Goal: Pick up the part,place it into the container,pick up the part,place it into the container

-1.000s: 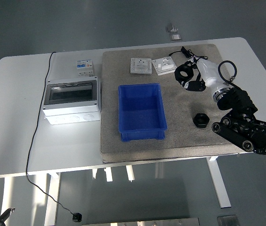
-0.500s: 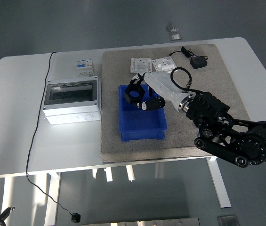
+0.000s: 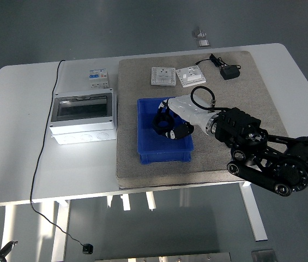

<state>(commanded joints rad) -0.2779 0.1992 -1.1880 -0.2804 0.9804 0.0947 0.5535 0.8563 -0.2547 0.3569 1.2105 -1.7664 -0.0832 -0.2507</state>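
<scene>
a white rectangular table (image 3: 23, 158) carries everything. on its right part lies a large grey-beige felt mat (image 3: 241, 98), reaching almost to the near edge. left of the mat, touching its edge, sits a white plastic enclosure box with a dark transparent lid (image 3: 83, 116). just behind that box lies a small white breaker module (image 3: 98, 78). a thin black cable (image 3: 43, 147) runs across the table's left part and drops over the near edge.

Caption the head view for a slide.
Right robot hand lowers a black part into the blue container on the grey mat.
</scene>
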